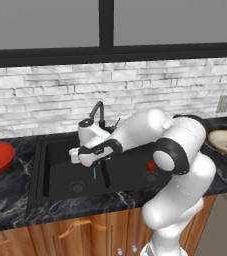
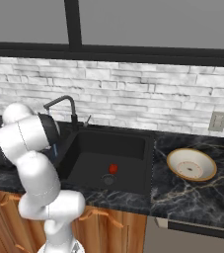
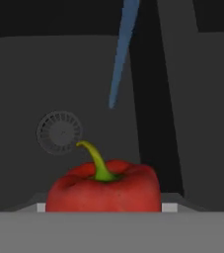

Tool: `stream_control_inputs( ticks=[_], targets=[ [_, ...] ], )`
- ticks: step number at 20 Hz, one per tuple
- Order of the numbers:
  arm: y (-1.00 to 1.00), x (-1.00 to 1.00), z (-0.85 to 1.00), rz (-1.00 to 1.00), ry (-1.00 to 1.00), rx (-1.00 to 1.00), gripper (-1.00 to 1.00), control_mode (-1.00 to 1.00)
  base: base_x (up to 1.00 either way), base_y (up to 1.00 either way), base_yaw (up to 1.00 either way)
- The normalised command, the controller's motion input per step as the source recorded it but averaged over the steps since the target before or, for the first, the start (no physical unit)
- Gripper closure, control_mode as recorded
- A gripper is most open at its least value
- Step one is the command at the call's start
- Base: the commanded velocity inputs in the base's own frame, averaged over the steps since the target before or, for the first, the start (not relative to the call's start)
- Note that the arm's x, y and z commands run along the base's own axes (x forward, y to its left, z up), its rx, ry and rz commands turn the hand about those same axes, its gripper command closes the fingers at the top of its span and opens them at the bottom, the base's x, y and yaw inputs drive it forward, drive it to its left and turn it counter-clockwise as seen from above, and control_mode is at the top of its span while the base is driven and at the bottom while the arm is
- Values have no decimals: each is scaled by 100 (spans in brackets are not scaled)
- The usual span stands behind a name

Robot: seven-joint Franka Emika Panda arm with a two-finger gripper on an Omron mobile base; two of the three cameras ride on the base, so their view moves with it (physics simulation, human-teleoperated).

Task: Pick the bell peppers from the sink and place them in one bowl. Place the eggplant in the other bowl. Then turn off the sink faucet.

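A red bell pepper [image 3: 103, 190] sits clamped in my hand [image 1: 76, 156], green stem up, above the left basin of the sink [image 1: 60, 172]. The drain [image 3: 59, 132] lies at ten o'clock beyond it, a water stream [image 3: 121, 54] at twelve. The second pepper [image 2: 113, 168] rests in the right basin.

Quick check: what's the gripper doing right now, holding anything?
Gripper: closed on a red bell pepper, held above the sink basin with the water still running.
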Motion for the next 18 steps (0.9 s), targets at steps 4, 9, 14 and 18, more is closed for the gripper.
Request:
stream_control_inputs(
  ticks=[4,9,14,18],
  targets=[
    [-75,-27,38,0,-2,4,100,-100,0,0,0],
    [-74,-20,40,0,-1,3,100,-100,0,0,0],
    [-80,-16,29,0,-2,3,100,-100,0,0,0],
    [-86,-9,21,0,-3,0,100,-100,0,0,0]
  ],
)
